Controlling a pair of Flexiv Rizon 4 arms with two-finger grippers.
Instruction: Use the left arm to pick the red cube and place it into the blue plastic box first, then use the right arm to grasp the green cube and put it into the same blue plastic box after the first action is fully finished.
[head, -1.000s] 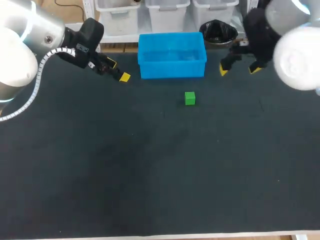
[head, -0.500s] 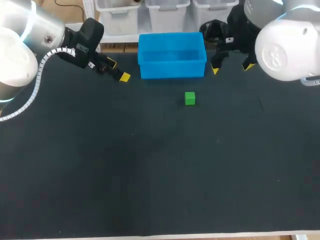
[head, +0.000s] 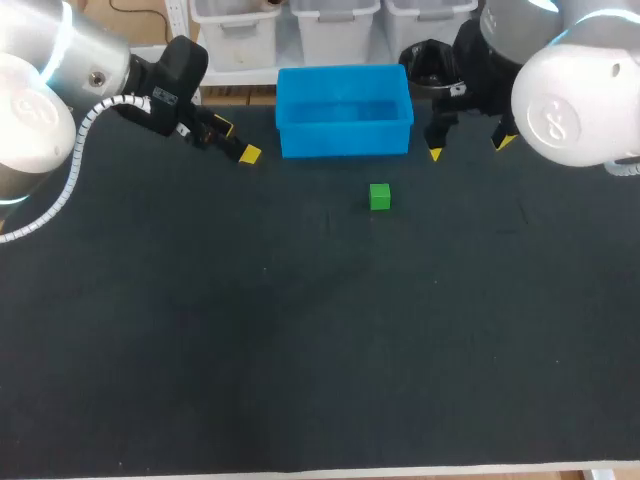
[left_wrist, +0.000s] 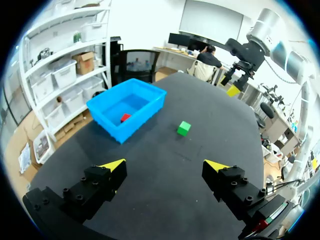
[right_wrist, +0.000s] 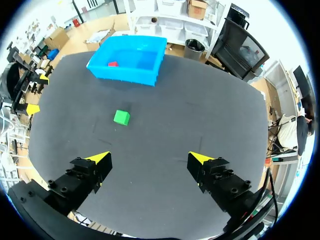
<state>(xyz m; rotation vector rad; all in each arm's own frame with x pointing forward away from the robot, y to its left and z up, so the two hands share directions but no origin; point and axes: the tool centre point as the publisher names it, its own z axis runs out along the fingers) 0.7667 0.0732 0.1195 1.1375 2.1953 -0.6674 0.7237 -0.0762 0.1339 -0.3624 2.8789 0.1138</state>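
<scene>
The red cube (left_wrist: 125, 117) lies inside the blue plastic box (head: 344, 135) at the table's far edge, and the right wrist view shows the red cube (right_wrist: 113, 63) there too. The head view hides it behind the box's wall. On the dark mat in front of the box sits the green cube (head: 379, 196), alone. My left gripper (head: 237, 141) hangs open and empty to the left of the box. To the right of the box my right gripper (head: 470, 147) is open as well, with the green cube (right_wrist: 121, 117) ahead of it, beyond its fingers.
The black mat (head: 300, 340) covers the whole table, with only the green cube (left_wrist: 184, 128) lying on it. The blue box (right_wrist: 127, 60) stands at the back edge between my two arms.
My right arm swung left toward the box, then came slightly nearer the front; its gripper stays open. The left arm and both cubes have not moved.
</scene>
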